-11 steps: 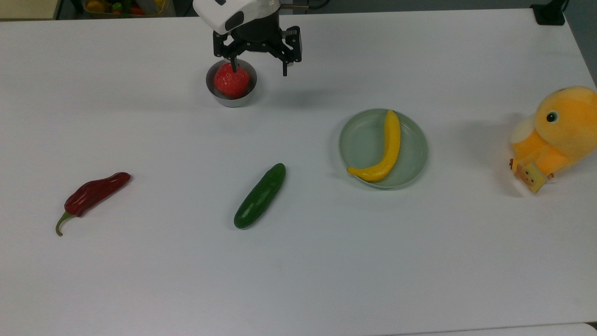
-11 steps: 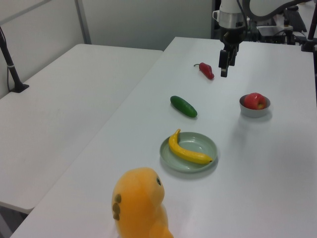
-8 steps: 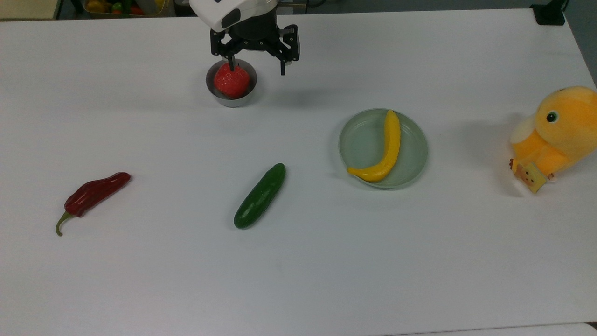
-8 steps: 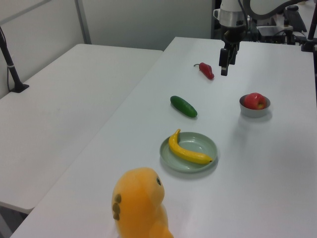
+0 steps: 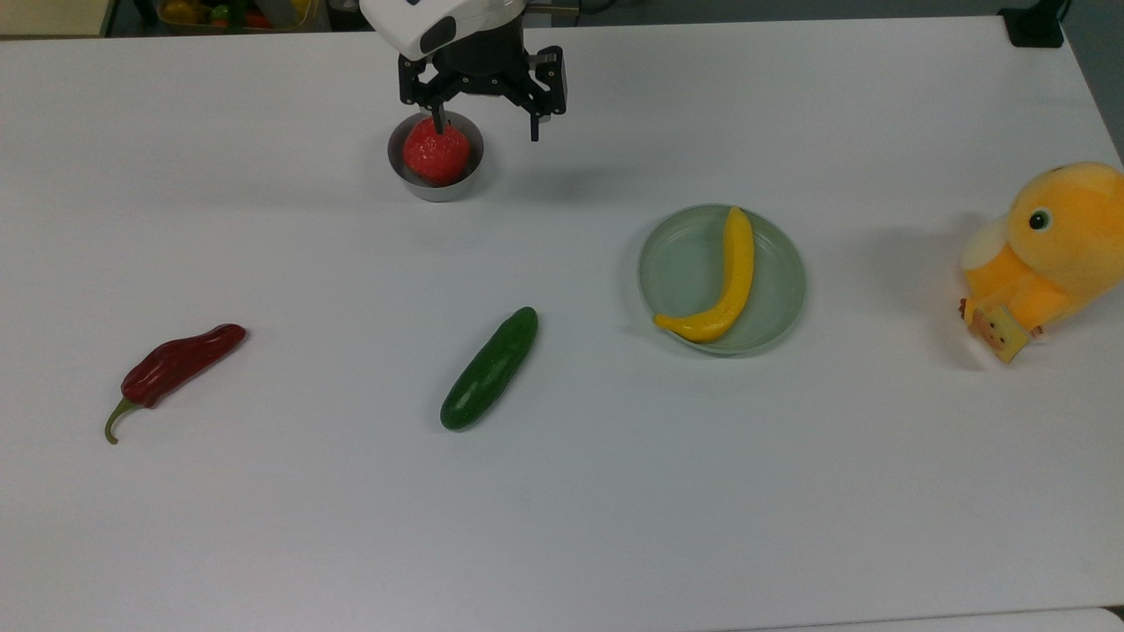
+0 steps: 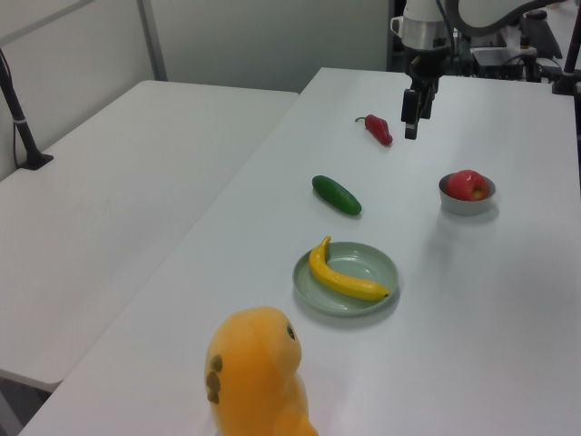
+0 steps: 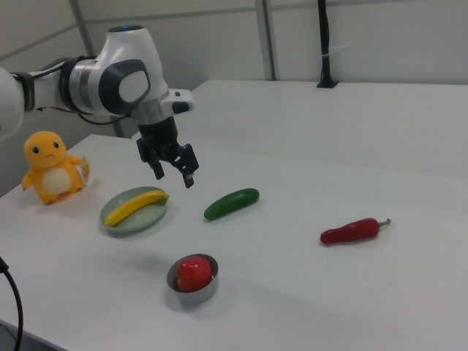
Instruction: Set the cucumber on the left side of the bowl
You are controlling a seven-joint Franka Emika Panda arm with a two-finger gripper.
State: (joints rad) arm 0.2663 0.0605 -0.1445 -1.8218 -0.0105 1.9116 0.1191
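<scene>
Hanging above the white table (image 5: 790,491), the gripper (image 5: 486,129) has its two fingers spread apart with nothing between them; in the top view one fingertip crosses in front of the red fruit (image 5: 435,152) in the bowl (image 5: 435,188), while the other points down at bare table to the top view's right of the bowl. In the right view the gripper (image 7: 173,175) is clearly raised off the surface, between the plate (image 7: 133,218) and the cucumber (image 7: 231,203) as that picture frames them.

The cucumber (image 5: 489,369) lies flat on the table, untouched, set at a slant, well apart from the bowl and nearer the top view's bottom edge. In the left view it (image 6: 336,194) sits between the chili pepper (image 6: 377,129) and the plate (image 6: 368,268).

The small grey bowl (image 7: 193,289) holds a round red fruit (image 7: 194,273) that rises above its rim. A yellow banana (image 5: 722,283) rests in the pale green plate (image 5: 680,272), curving along the plate's side toward the top view's right. The dark red chili pepper (image 5: 171,369) lies alone toward the top view's left, its green stem pointing down and left. An orange plush toy (image 5: 1045,250) sits at the top view's right edge, well apart from the plate
</scene>
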